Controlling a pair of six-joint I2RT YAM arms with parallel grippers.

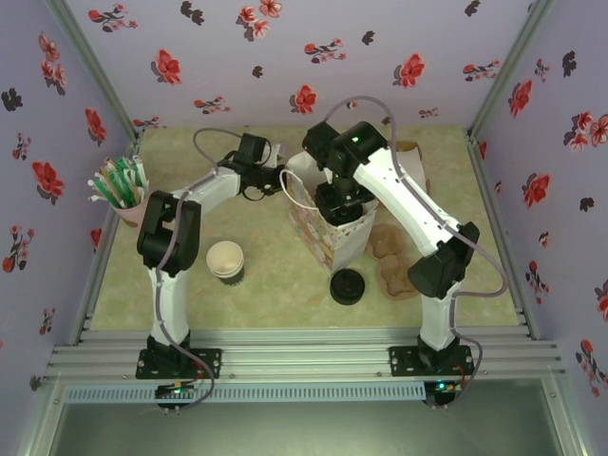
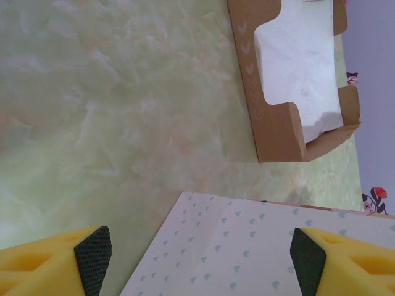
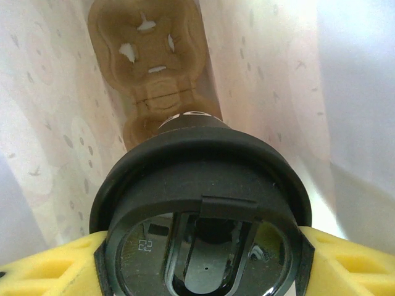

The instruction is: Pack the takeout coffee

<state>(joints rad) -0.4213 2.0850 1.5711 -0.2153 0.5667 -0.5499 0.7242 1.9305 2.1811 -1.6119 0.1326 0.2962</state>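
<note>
— Where's your takeout coffee (image 3: 197,179)?
— Down inside the paper bag (image 3: 55,123), its lid clamped by your right gripper (image 3: 200,262).
— And your left gripper (image 2: 200,253)?
— Jaws wide apart, holding nothing, at the bag's wall.

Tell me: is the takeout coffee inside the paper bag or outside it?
Inside: the bag rises all around the takeout coffee, held by the right gripper.

The bench (image 1: 275,302) has a pale green marbled top. At its left edge stands a pink cup (image 1: 126,213) of green-and-white sticks. Nearer the front sit a stack of paper cups (image 1: 226,260) and a stack of black lids (image 1: 347,286). A patterned paper bag (image 1: 332,242) stands upright mid-bench, with brown pulp trays (image 1: 391,264) just to its right. A brown cardboard box (image 2: 271,132) lies at the back.
</note>
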